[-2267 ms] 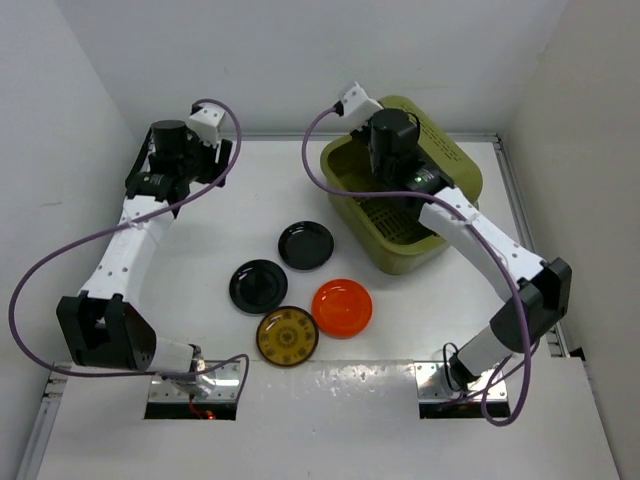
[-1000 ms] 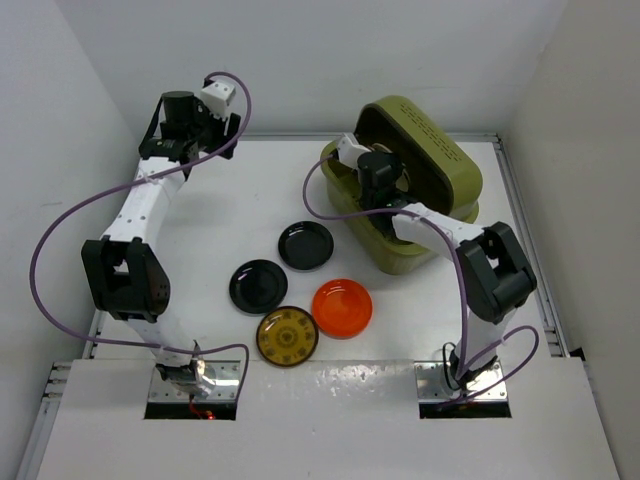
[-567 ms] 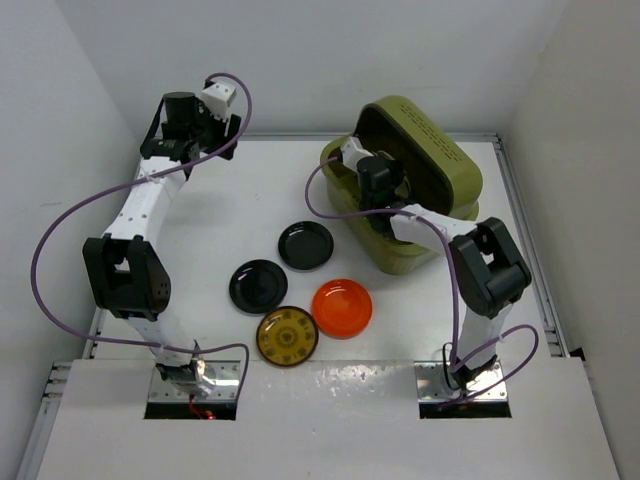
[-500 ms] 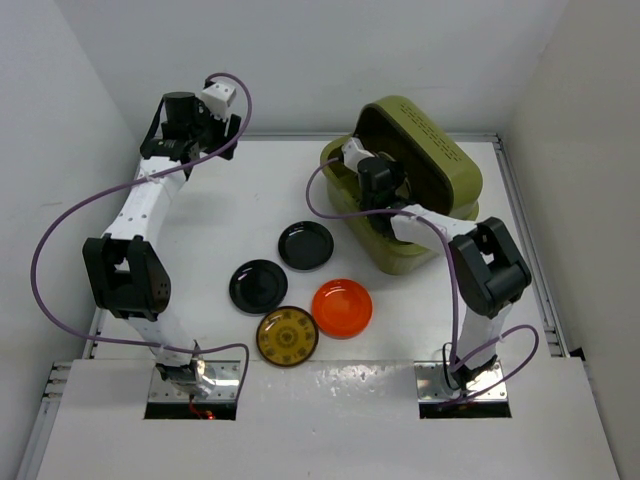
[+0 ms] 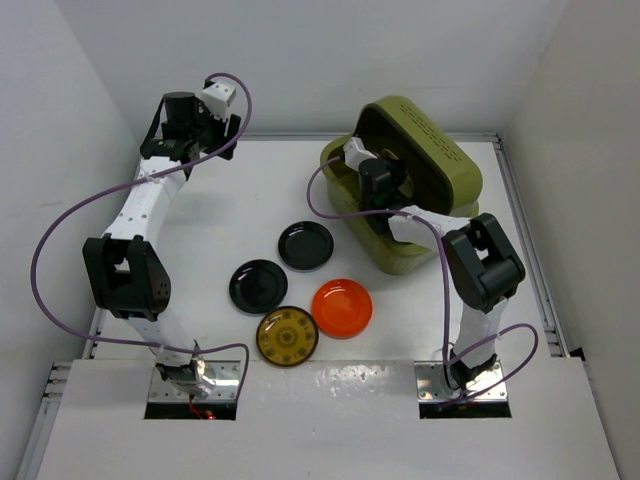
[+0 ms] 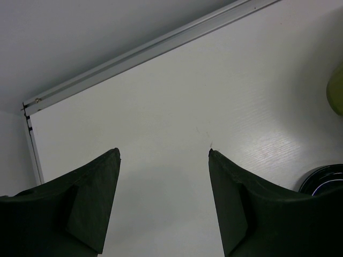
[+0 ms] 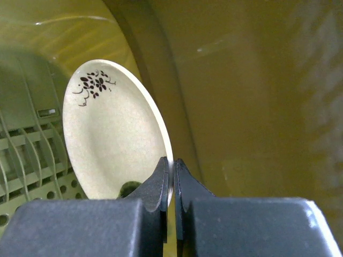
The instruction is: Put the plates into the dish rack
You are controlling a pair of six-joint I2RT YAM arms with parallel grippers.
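The cream plate (image 7: 112,139) with a dark flower patch stands on edge inside the olive-green dish rack (image 5: 400,262), over its slatted floor (image 7: 27,160). My right gripper (image 7: 172,163) is shut on the plate's rim, close to the rack's inner wall. On the table lie two black plates (image 5: 305,245) (image 5: 259,285), an orange plate (image 5: 342,307) and a dark yellow patterned plate (image 5: 287,336). Far off at the back left, my left gripper (image 6: 164,152) hangs open over bare table with nothing between its fingers.
The rack's domed lid (image 5: 455,170) stands open behind the tub. A metal rail (image 6: 161,45) marks the table's far edge, with white walls around. One black plate's edge (image 6: 324,182) shows at the lower right of the left wrist view.
The right arm has dropped into the rack and folded its elbow inward. The left arm has pulled back to the far left corner. Over the last second both barely move.
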